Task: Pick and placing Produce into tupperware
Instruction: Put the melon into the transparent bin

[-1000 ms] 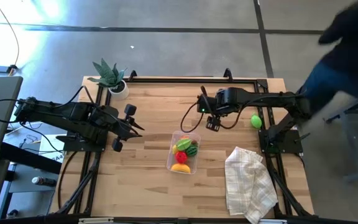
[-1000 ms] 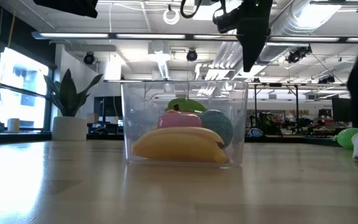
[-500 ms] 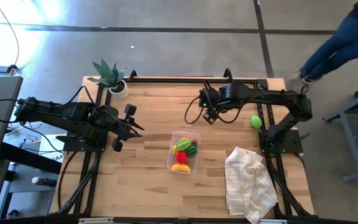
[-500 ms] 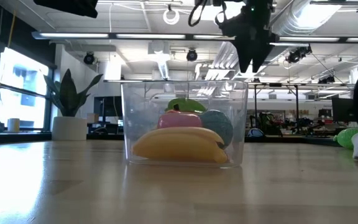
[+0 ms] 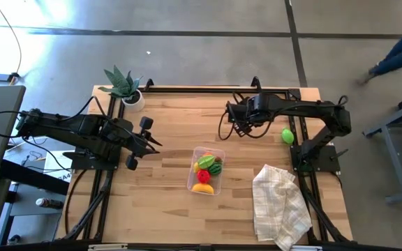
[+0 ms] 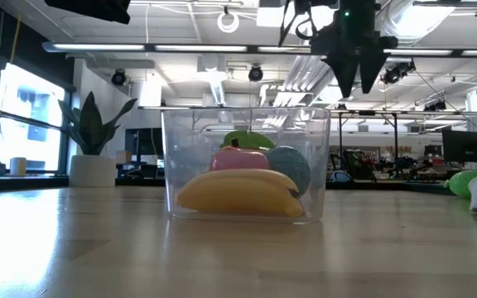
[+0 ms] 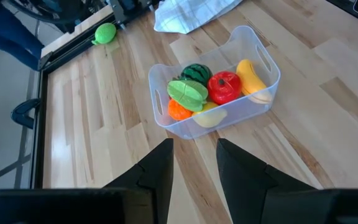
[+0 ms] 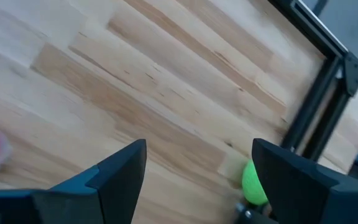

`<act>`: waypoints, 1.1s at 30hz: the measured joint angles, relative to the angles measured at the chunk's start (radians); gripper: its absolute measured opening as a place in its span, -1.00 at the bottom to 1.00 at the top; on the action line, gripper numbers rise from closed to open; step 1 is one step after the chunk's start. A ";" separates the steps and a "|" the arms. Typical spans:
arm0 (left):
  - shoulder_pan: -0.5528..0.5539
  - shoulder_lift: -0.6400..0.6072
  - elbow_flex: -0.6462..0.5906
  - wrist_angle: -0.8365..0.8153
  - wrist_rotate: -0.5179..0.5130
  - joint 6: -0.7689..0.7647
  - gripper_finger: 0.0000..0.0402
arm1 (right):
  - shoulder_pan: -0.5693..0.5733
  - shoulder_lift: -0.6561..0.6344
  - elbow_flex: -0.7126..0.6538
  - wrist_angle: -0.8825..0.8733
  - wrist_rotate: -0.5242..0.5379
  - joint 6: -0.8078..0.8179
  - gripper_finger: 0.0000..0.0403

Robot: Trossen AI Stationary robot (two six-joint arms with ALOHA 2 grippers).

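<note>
The clear tupperware (image 5: 206,169) stands mid-table on its base and holds a yellow banana (image 7: 252,78), a red piece (image 7: 223,86), a striped watermelon (image 7: 196,71), a green piece (image 7: 188,93) and an orange (image 7: 178,111). One loose green piece of produce (image 5: 287,136) lies on the wood near the right arm's base, and it also shows in the right wrist view (image 8: 253,183). My right gripper (image 5: 241,129) hangs open above the table between tub and green piece, fingers pointing down (image 6: 358,79). My left gripper (image 5: 153,145) waits mostly closed, left of the tub.
A white checked cloth (image 5: 280,202) lies crumpled right of the tub toward the near edge. A spiky potted plant (image 5: 124,87) stands at the far left corner. A black frame rail (image 8: 316,106) runs along the table beside the green piece. Bare wood lies around the tub.
My right gripper has drawn back from the tub toward the far edge and swung toward the table's right, toward the loose green piece, staying open and empty. A person beyond the table's right side has moved away. The tub and its contents have stayed still.
</note>
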 joint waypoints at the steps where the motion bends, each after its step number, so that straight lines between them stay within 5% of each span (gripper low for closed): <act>1: 0.000 0.000 0.000 0.000 0.000 0.000 -0.45 | 0.000 -0.003 0.000 -0.013 -0.001 0.014 0.41; 11: 0.000 0.000 0.000 0.000 0.000 0.000 -0.45 | 0.001 -0.105 -0.031 -0.069 0.069 0.015 0.41; 22: 0.000 0.000 0.000 0.000 0.000 0.000 -0.45 | -0.042 -0.482 -0.492 0.176 -0.102 0.197 0.41; 33: 0.000 0.000 0.000 0.000 0.000 0.000 -0.45 | -0.044 -0.646 -0.706 0.205 -0.163 0.415 0.41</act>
